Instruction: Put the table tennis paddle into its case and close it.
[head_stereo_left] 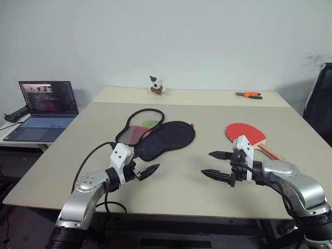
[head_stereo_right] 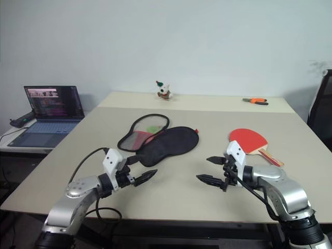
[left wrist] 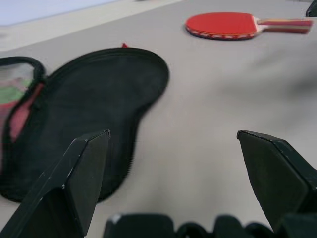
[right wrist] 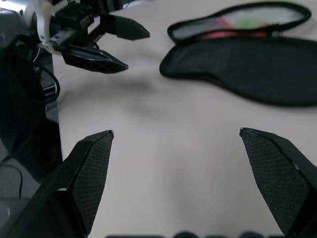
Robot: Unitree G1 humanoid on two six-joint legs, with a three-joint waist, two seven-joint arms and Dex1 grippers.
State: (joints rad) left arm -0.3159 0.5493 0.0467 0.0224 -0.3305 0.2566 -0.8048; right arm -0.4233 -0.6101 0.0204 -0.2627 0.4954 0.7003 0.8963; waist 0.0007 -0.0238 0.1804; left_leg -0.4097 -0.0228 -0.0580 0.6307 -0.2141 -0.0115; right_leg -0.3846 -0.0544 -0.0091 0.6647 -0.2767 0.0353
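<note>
Table tennis paddle (head_stereo_left: 245,132) flat on the pale counter (head_stereo_left: 207,111), red face up, well apart from the case (head_stereo_left: 158,136) and on its right. Long axis slanted: round blade toward the case and the far edge, striped wooden handle pointing away from the case, toward the near right corner of the counter.

Case unzipped and lying open, two lobes joined along one side. Black lobe nearer the paddle, spread flat. Mesh lobe on the side away from the paddle, black-rimmed, with red and green showing through. Long axis of the case also diagonal, wide ends toward the far edge, narrow handle ends toward the near left. Nothing inside the case.

Left end effector (head_stereo_left: 143,171) just beside the narrow near end of the case, above the counter, fingers spread wide, holding nothing. Right end effector (head_stereo_left: 218,165) on the near side of the paddle, close to its blade yet not touching it, fingers likewise wide apart and empty, tips turned toward the case.

Beyond the case, at the far edge: a small toy figure (head_stereo_left: 156,86). Past the paddle, far right: orange-handled pliers (head_stereo_left: 249,95). Left of the case, off the counter: an open laptop (head_stereo_left: 44,106) on a lower table.
</note>
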